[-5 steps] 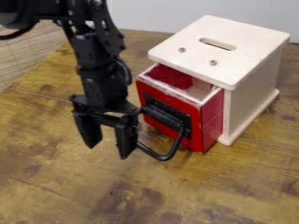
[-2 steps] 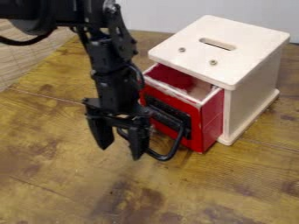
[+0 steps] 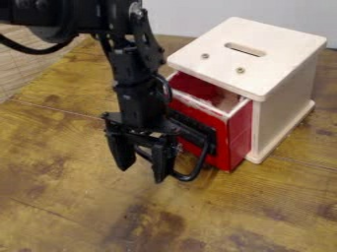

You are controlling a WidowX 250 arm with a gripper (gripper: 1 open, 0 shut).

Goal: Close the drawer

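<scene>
The red drawer stood partly out of the cream-white cabinet, its open top edge showing beyond the cabinet's near left side. Its black loop handle projected toward the near left, low over the wooden table. Your gripper hung just left of the drawer front, pointing down, its two dark fingers spread with a gap between them; the right-hand one lay close beside the handle, and whether they touched could not be told. Your arm came in from the far left and hid part of the drawer's left edge. Bare wood gave you open room to the left and on the near side, whereas the drawer front bounded you on the right. A light woven surface lay at the far left.
</scene>
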